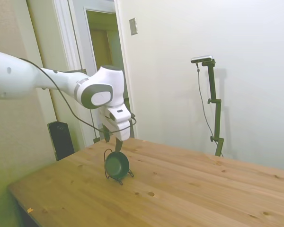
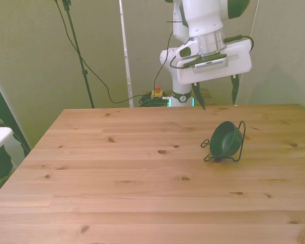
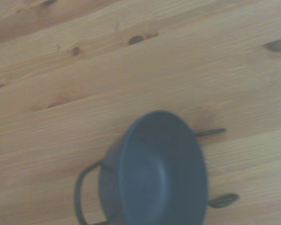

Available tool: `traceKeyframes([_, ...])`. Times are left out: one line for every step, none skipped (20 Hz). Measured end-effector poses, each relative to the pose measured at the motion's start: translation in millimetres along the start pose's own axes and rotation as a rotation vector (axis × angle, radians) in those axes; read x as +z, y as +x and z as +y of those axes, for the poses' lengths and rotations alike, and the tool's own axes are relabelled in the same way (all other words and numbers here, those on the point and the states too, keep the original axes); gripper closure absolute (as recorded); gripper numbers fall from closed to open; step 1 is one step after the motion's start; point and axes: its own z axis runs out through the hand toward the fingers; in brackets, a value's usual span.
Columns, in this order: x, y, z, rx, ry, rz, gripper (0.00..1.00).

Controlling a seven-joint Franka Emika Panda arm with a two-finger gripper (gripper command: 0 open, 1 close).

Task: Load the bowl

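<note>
On the wooden table (image 2: 117,178), the near boards in the front view lie bare down to the edge, marked only by knots and grain. Further back, toward the front view's right, the dark green bowl (image 2: 226,140) stands tipped on its edge in the thin black wire rack (image 2: 240,133), its hollow turned toward the front view's left and toward the camera; a wire hoop rises behind its rim and small looped feet rest on the wood beside its base. The side view shows the same pair near the table's far left corner, the bowl (image 1: 116,164) held upright by the rack (image 1: 128,173), with a wire loop just above its rim. From the wrist camera the bowl (image 3: 159,178) is seen from above and somewhat blurred, with rack wires (image 3: 84,187) sticking out on both sides of it. Above and just behind the bowl hangs the gripper (image 2: 216,96), clear of it and of the rack: the two dark fingers (image 2: 198,96) point down, spread wide apart with nothing between them. Behind the table's far edge stands the arm's base, with cables on the floor beside it against a plain wall.
</note>
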Motion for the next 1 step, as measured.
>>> traceKeyframes([-0.4, -5.7, 2.9, 0.002, -0.029, 0.043, 0.00])
